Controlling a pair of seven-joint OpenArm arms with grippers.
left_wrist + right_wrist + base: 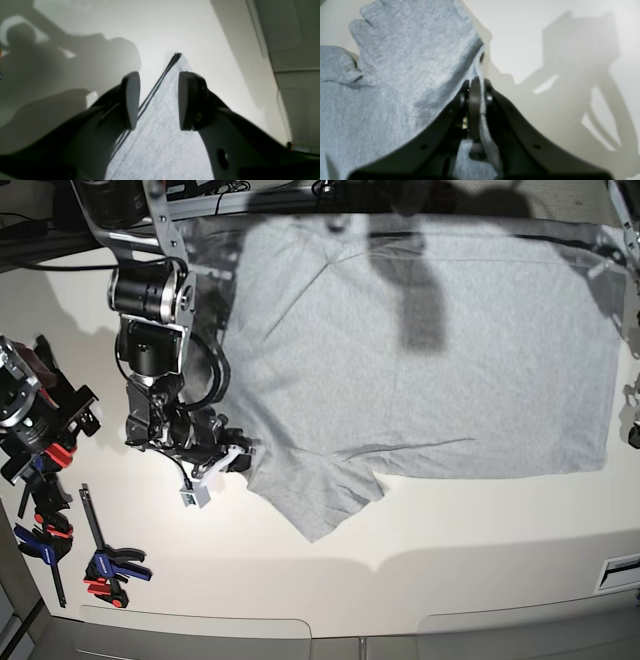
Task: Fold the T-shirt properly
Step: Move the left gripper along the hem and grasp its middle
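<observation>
Both claws low: right claw (475,100) gripping T-shirt (420,350).

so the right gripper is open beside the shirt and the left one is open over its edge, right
Not quite. The right wrist view shows the right gripper shut on the shirt, fabric pinched between its jaws. The rest holds: the left gripper is open over the shirt's edge.

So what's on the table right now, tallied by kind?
T-shirt: 1, grey, spread flat
Clamps at the table's edge: 3, blue and red grips
Robot grippers in sight: 2, right gripper and left gripper
Total: 6
</observation>
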